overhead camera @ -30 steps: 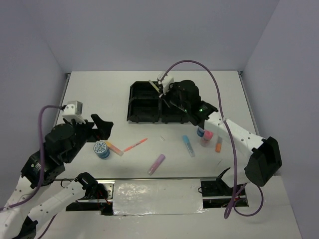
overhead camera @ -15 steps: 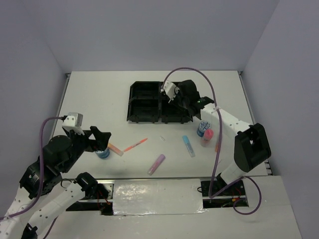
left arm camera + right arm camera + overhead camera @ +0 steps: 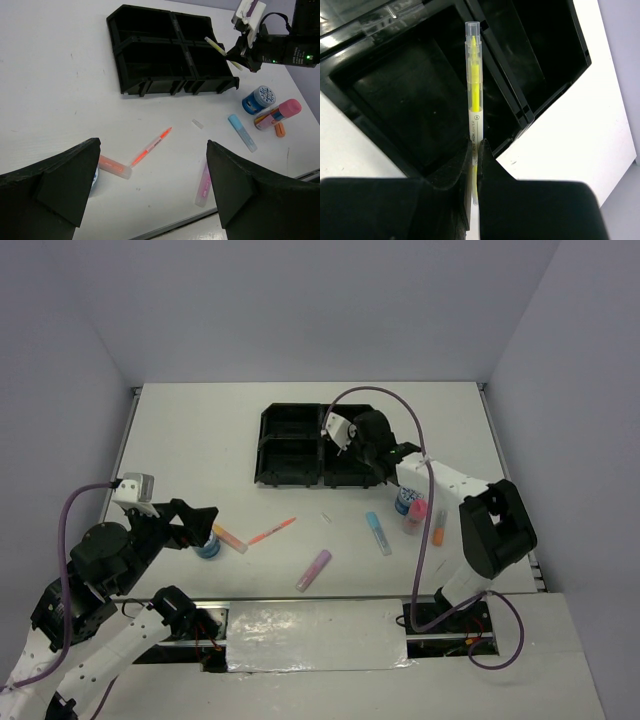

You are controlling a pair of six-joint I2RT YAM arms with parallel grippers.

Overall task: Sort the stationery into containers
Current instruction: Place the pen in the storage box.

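Right tool [image 3: 475, 146] pressed together on a yellow pen [image 3: 473, 85], pinching its lower barrel so that the capped end pointed forward over the tray [image 3: 405, 100]. The pen hung clear above the right half of the tray, its tip roughly over a wall between two cells (which cell it would fall into could not be told). The step in hand was judged to be the placing of this pen. The next move called for opening the fingers almost at once, to release the pen from about this height.

Left tool [image 3: 152, 145] spread wide and holding nothing, poised above the worktop [image 3: 200, 430] near a blue tub [image 3: 207, 543], a pale orange marker [image 3: 228, 538] and an orange-red pen [image 3: 272, 531]. Outside the tray lay a purple marker [image 3: 314, 570], a blue marker [image 3: 378, 533], a second blue tub and a bottle [image 3: 415, 515].
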